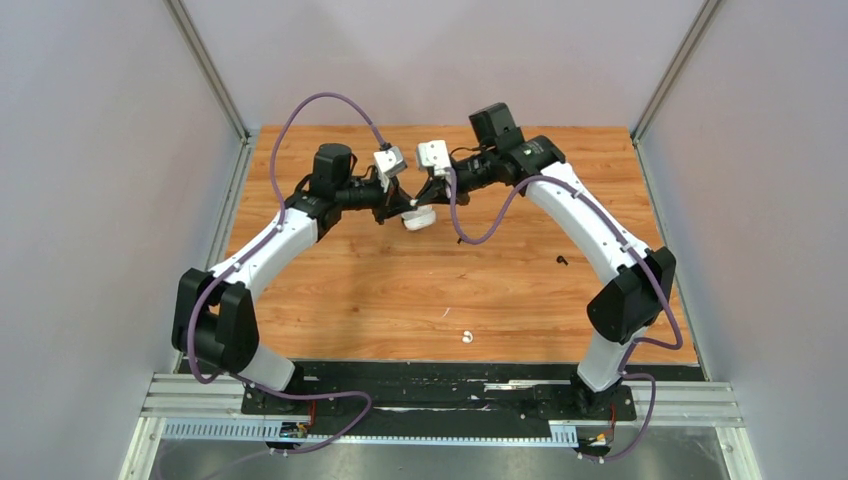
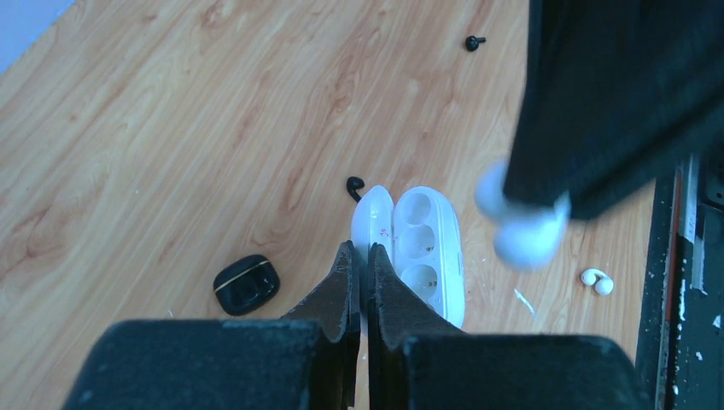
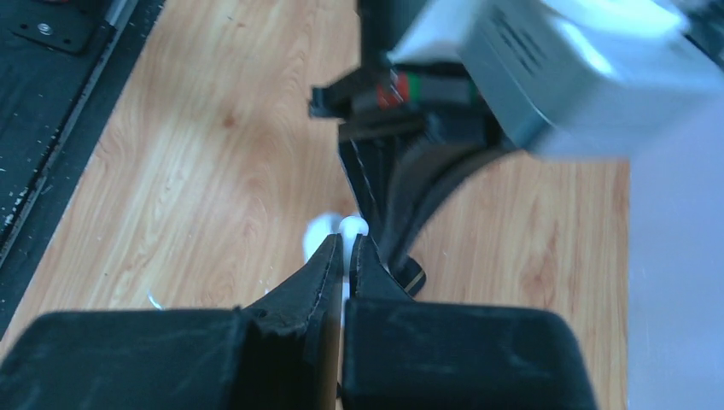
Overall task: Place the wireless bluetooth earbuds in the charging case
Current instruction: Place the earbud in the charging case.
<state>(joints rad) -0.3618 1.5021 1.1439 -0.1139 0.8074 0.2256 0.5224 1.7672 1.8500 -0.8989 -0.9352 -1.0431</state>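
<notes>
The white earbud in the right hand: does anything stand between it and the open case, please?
Nothing visible does. The white earbud in the right hand hangs beside the open white case, its wells uncovered and seemingly empty.

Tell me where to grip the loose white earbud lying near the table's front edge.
Probably across its narrow middle, coming straight down: the white earbud lies flat on the table, curved, apart from the other things. Its finer shape is too small to tell.
</notes>
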